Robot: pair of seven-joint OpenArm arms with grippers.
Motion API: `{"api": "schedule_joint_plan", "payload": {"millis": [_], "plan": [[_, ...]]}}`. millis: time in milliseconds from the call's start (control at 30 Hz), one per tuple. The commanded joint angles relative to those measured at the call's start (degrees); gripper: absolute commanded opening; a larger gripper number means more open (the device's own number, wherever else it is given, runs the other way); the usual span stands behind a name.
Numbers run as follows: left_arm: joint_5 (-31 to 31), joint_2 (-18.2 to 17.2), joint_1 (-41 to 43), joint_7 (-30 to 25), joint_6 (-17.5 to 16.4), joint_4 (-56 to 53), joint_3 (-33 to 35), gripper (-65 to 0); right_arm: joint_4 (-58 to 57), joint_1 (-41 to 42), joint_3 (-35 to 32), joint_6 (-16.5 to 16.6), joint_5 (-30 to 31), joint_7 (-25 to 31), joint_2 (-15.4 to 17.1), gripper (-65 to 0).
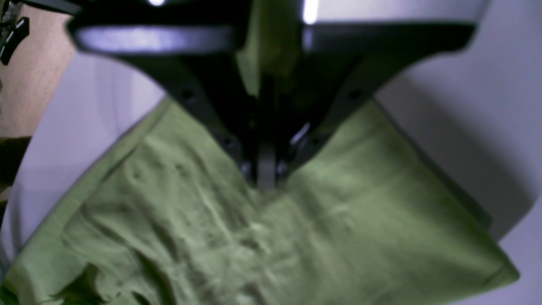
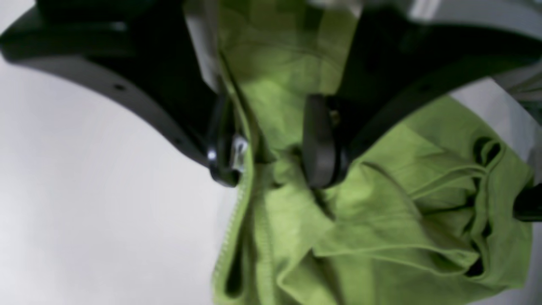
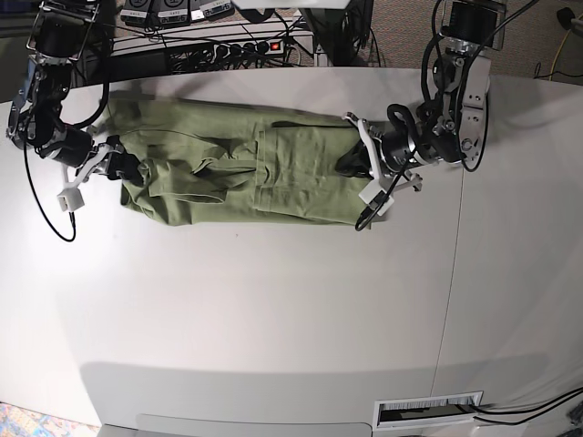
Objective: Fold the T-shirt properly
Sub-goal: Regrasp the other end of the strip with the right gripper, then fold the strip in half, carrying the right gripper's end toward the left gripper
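Observation:
The sage-green T-shirt (image 3: 237, 164) lies as a long, rumpled band across the far part of the white table (image 3: 273, 309). My left gripper (image 3: 357, 168) is at the band's right end. In the left wrist view it (image 1: 266, 180) is shut on the T-shirt (image 1: 338, 220), with cloth running up between its fingers. My right gripper (image 3: 127, 170) is at the band's left end. In the right wrist view it (image 2: 273, 163) is closing on the T-shirt (image 2: 381, 203), with cloth between its pads (image 2: 319, 144) but not yet gripped.
A power strip and cables (image 3: 246, 45) lie just beyond the table's far edge. A slotted grille (image 3: 428, 410) sits at the front right. A seam (image 3: 455, 273) runs down the table's right part. Tan floor (image 1: 29, 84) shows past the edge.

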Motion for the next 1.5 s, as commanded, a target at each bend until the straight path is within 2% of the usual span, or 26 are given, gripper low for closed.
{"api": "schedule_joint_plan", "payload": {"millis": [0,100,233,267,400,533,633,800,933,1033,1133,1333,1467], "plan": [[1.73,-0.46,-0.2,1.33,0.85,0.28,-0.17,-65.0,-0.15,-0.61,-0.44,-0.35,-3.48,-6.05,-0.76,-39.6],[1.7,-0.44,-0.2,1.03,0.85,0.28,-0.17,-65.0,-0.15,-0.61,-0.44,-0.37,-3.89,-8.72,-2.91,-45.5],[1.73,-0.46,-0.15,1.14,0.85,0.28,-0.17,-65.0,-0.09,-0.52,-0.42,-0.52,-3.37,-8.79,-3.04,-63.3],[1.73,-0.46,-0.17,1.11,0.85,0.28,-0.15,-65.0,-0.02,-0.42,-0.37,-0.52,-2.29,-8.83,-2.58,-65.0],[-0.61,-0.42,-0.09,1.11,0.81,0.28,-0.15,-65.0,1.27,-0.37,-0.26,-0.48,5.16,-9.05,0.33,-65.0],[-2.6,0.98,-0.04,1.09,-0.55,0.28,-0.15,-65.0,6.64,-0.28,-0.26,-0.48,5.2,-9.86,2.62,-65.0],[-2.58,3.56,0.11,1.36,-1.4,0.28,-0.15,-65.0,12.28,-0.26,-0.26,-0.33,5.09,-9.68,3.5,-65.0],[-2.6,7.96,1.29,1.31,-1.86,0.28,-0.15,-65.0,21.0,-0.26,-0.24,-0.33,0.52,-6.69,3.74,-65.0],[-2.6,11.15,2.56,1.27,-2.19,0.28,-0.15,-65.0,24.81,-0.28,-0.26,-0.35,-0.22,-5.81,3.67,-65.0],[-2.6,13.38,3.02,1.27,-2.56,0.26,-0.13,-65.0,25.9,-0.28,-0.26,-0.37,1.18,-5.77,2.84,-65.0],[-2.34,14.69,2.99,1.27,-2.64,0.0,1.86,-65.0,27.32,-0.28,-0.26,-0.33,2.32,-5.84,0.04,-65.0],[6.38,15.08,2.51,0.35,-2.58,0.61,8.96,-65.0,27.78,-0.28,-0.26,-0.28,3.48,-5.77,-6.19,-65.0],[6.69,14.69,2.54,4.9,-0.63,5.03,9.09,-65.0,27.78,-0.26,-0.26,-0.13,3.65,-5.49,-6.93,-65.0]]}}
